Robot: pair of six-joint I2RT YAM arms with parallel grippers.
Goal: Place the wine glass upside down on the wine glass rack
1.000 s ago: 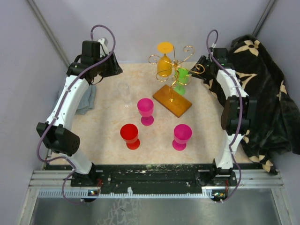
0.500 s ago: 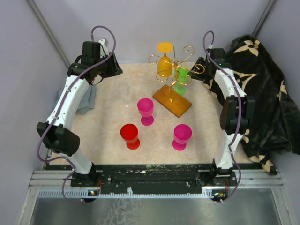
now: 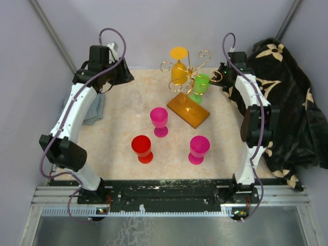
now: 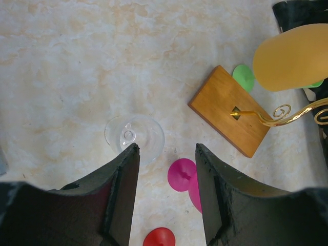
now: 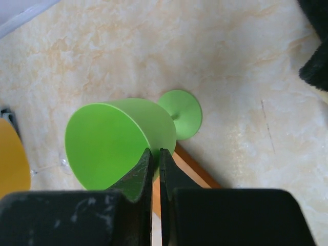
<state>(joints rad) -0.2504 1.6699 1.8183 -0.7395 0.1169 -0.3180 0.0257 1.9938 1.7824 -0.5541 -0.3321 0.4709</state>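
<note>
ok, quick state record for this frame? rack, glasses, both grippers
rack: gold wire rack on a wooden base, far centre of the table
on rack: orange glass, hung upside down
right gripper: shut on the rim of the green glass, beside the rack
left gripper: open, empty, above the clear glass
clear glass: upright on the table
others: far pink glass, near pink glass, red glass, all upright
</note>
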